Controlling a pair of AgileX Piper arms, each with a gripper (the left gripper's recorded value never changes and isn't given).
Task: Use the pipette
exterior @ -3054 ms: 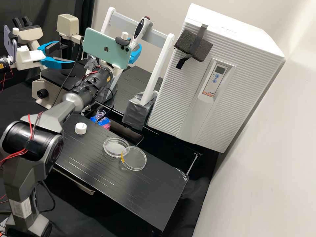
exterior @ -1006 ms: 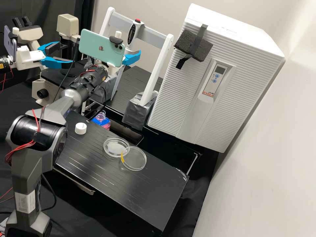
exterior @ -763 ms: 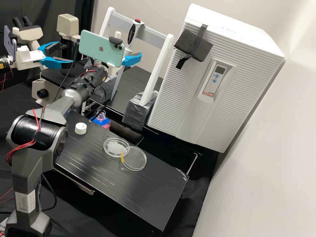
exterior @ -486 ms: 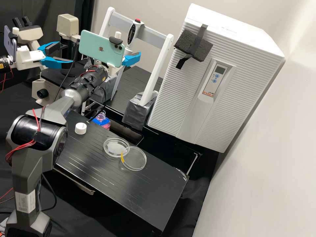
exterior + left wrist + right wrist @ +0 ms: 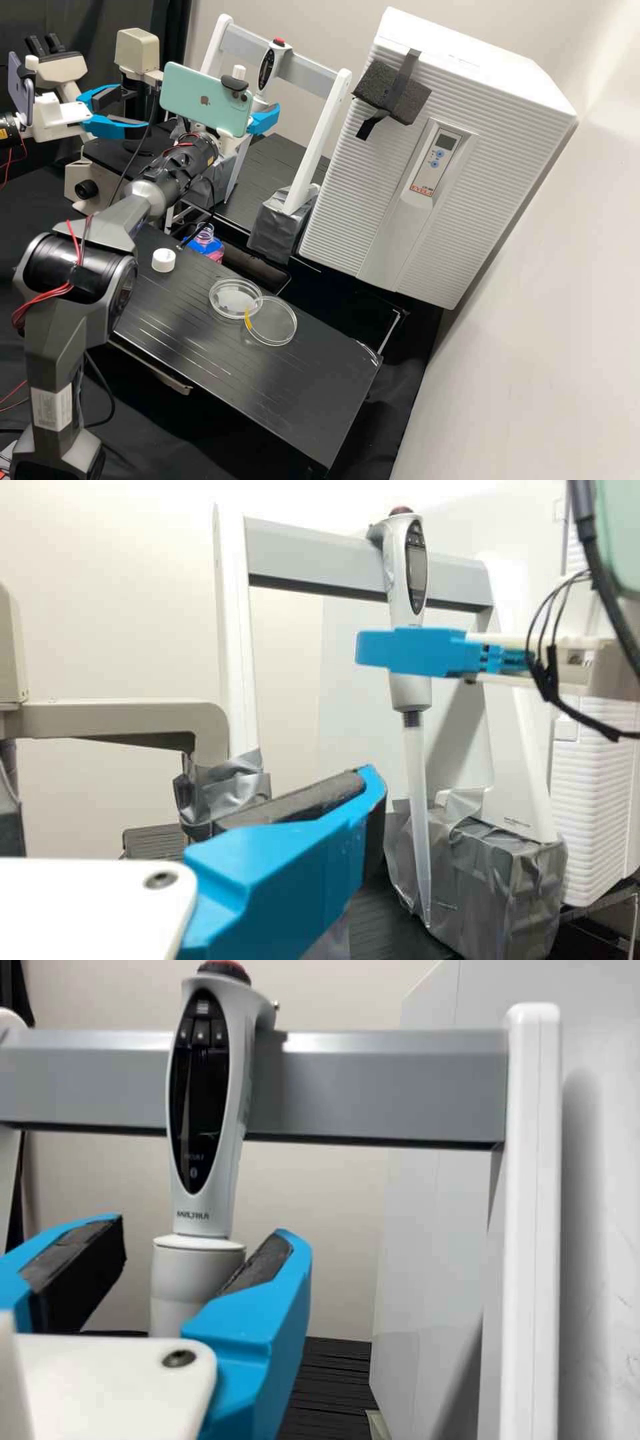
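Centrally, open bottle point(image 5: 208, 244) of pink liquid point(image 5: 213, 251) near two clear petri dishes point(image 5: 235, 297)

From where I stand I count two tools with two blue fingers apiece, the left tool point(image 5: 137, 105) and the right tool point(image 5: 185, 1265), and one pipette point(image 5: 267, 65) on one white rack point(image 5: 320, 127). The tabletop point(image 5: 300, 393) carries two clear dishes, a first dish point(image 5: 230, 298) and a second dish point(image 5: 273, 322), one white cap point(image 5: 163, 260) and one bottle point(image 5: 208, 243) of pink liquid. There is one microscope point(image 5: 80, 177), one big white cabinet point(image 5: 467, 133) with one foam block point(image 5: 392, 93), and one green phone point(image 5: 207, 97).
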